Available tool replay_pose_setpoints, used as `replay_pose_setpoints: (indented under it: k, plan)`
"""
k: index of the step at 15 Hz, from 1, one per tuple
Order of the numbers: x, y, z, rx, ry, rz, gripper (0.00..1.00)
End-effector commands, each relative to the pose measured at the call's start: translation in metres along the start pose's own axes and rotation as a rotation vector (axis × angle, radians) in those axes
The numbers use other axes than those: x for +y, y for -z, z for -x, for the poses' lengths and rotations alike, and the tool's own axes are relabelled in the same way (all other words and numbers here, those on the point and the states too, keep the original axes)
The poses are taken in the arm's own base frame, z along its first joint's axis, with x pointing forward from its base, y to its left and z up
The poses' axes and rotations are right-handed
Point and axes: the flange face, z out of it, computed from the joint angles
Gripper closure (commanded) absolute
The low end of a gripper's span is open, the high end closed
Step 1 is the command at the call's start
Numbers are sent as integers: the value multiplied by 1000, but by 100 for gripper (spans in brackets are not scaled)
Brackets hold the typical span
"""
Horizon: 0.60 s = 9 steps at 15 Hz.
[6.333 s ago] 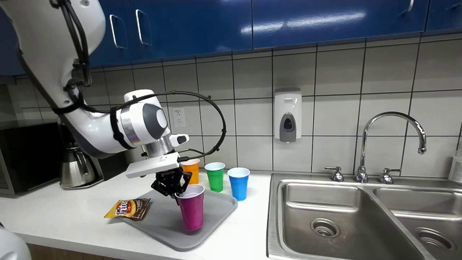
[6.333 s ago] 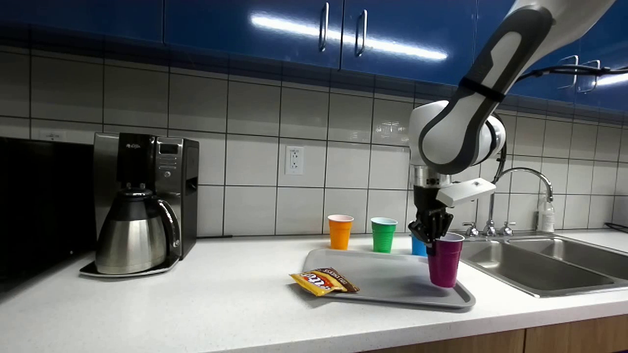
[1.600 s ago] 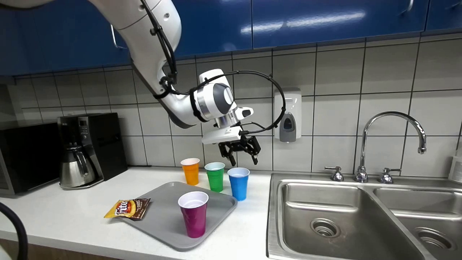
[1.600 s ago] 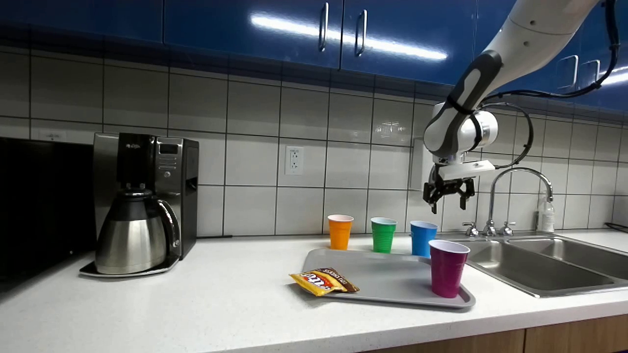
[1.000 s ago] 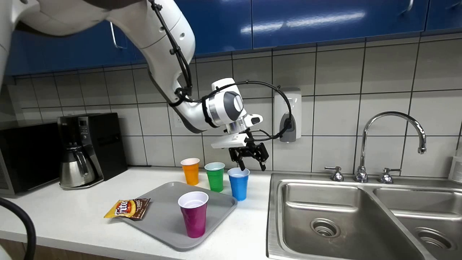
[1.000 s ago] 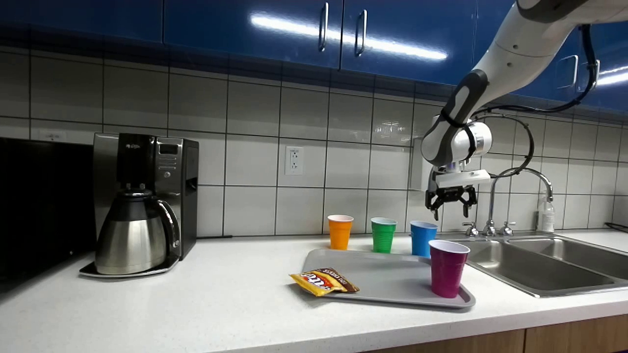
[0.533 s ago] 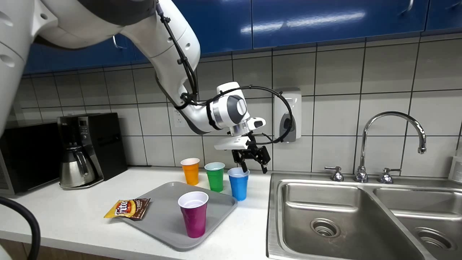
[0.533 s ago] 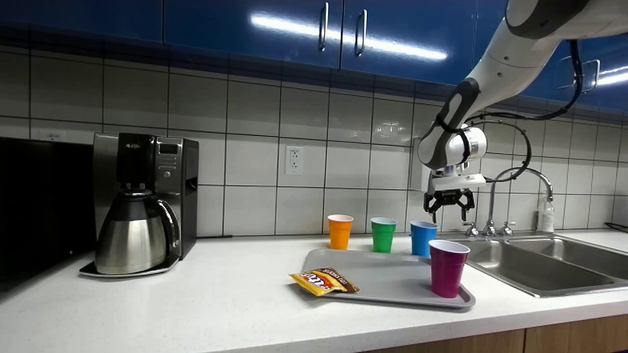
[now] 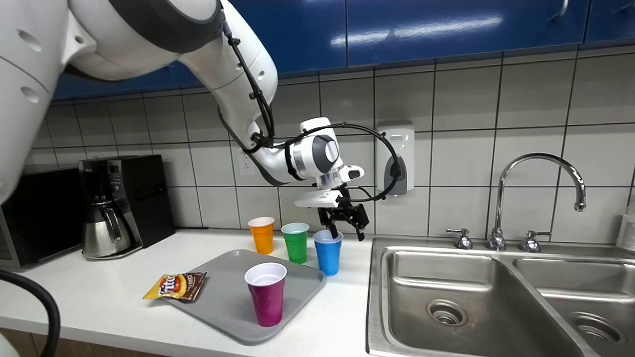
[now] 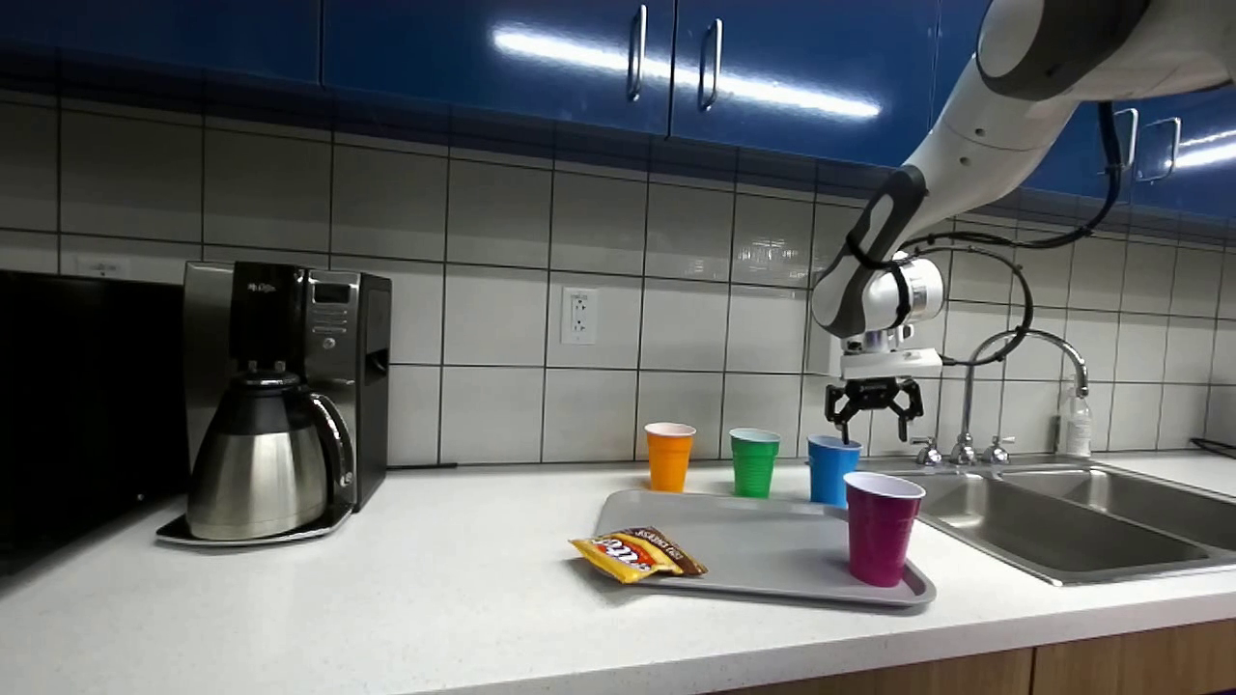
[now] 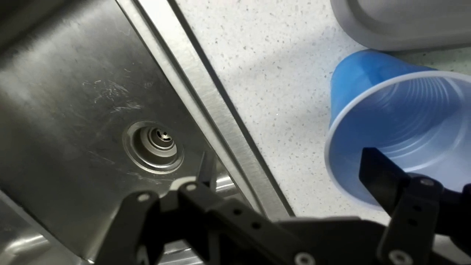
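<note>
Gripper (image 9: 347,236) has moved from the purple cup (image 9: 267,302) to the blue cup (image 9: 327,258).
Its fingers (image 11: 382,180) are spread wide; in the wrist view one tip shows over the blue cup's mouth, touching or not I cannot tell, the other against the sink (image 11: 73,140). The blue cup stands upright on the counter (image 9: 64,292), just beside the tray (image 9: 223,287); the purple cup stands on the tray.

Bright over the white counter (image 10: 406,589), streaked with glare on the blue cabinets (image 10: 579,92). Dim around the black appliance (image 10: 87,405), unevenly shadowed over the sink (image 11: 81,121) in the wrist view.
</note>
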Motion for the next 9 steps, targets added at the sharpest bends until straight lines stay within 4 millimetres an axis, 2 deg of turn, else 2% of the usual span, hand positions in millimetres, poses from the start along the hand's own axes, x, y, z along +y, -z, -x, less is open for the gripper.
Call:
replay_pose_setpoints:
  k: [1,3,4,5,9]
  plan:
    - [-6,-4,-8,-27,-26,-1,0]
    - [-7,-9,-7,-36,-29,1,0]
    - [-8,-10,-6,-39,-28,-1,21]
    - [-8,-12,-6,-41,-26,-3,26]
    - [-9,-16,-5,-48,-27,-5,58]
